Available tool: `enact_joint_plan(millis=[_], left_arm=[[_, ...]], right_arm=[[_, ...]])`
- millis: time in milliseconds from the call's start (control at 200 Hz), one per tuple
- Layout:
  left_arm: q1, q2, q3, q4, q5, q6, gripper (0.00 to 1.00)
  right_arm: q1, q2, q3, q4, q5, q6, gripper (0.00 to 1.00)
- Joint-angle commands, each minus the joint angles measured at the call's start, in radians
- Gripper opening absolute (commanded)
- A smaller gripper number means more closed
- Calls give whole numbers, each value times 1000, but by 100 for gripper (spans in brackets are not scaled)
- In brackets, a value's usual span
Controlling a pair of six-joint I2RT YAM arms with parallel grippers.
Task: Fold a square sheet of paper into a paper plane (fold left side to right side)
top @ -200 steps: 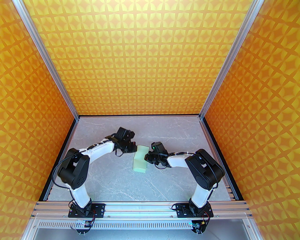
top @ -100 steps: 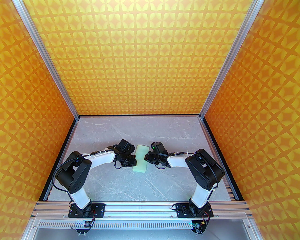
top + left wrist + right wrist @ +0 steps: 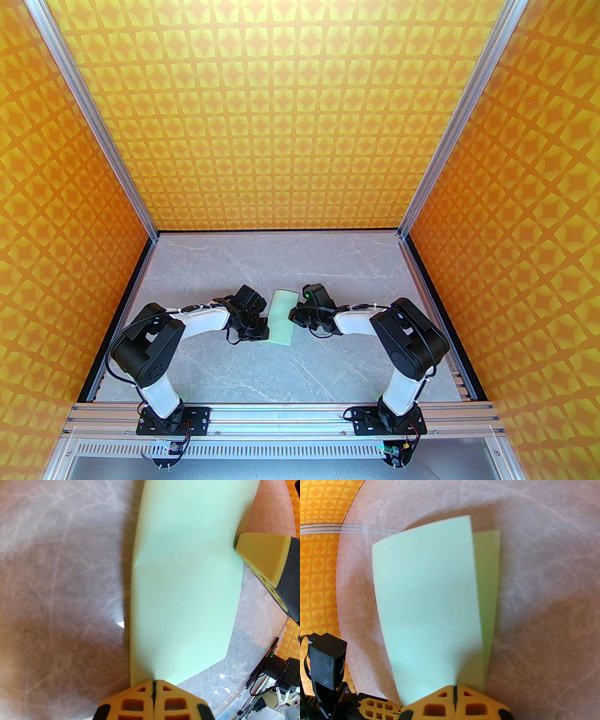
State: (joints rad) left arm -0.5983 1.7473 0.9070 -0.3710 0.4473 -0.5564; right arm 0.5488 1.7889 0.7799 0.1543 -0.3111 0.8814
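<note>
— Both pincers are pressed together, aren't they? We see the left gripper [image 3: 153,687] with its two fingers meeting in a thin seam, tip down on the near-left corner of the square sheet of paper [image 3: 281,318].

— Yes, and the right gripper [image 3: 454,687] is just as closed, its tip on the sheet's right edge, partway along. As far as we can judge, neither pinches anything; both press from above.

— The sheet lies folded into a tall strip in the middle of the table [image 3: 328,262], between the two grippers.

— What worries us is the top layer. From the right wrist it bows upward, and a darker strip of the lower layer shows beside it, so the edges don't match.

— If we crease now, we'd lock in a skewed fold. And thin paper on smooth stone may slide or wrinkle if a closed tip drags rather than presses.

— Containers?

— We see none to report; the sheet lies straight on the table.
</note>
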Motion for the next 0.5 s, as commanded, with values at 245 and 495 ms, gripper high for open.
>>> enact_joint_plan(millis=[245, 495], left_arm=[[3, -80, 67, -15, -4, 1, 8], [23, -39, 127, -6, 3, 15, 10]], right_arm=[[8, 33, 19, -144, 44, -62, 0], [8, 30, 53, -196, 44, -103, 0]])
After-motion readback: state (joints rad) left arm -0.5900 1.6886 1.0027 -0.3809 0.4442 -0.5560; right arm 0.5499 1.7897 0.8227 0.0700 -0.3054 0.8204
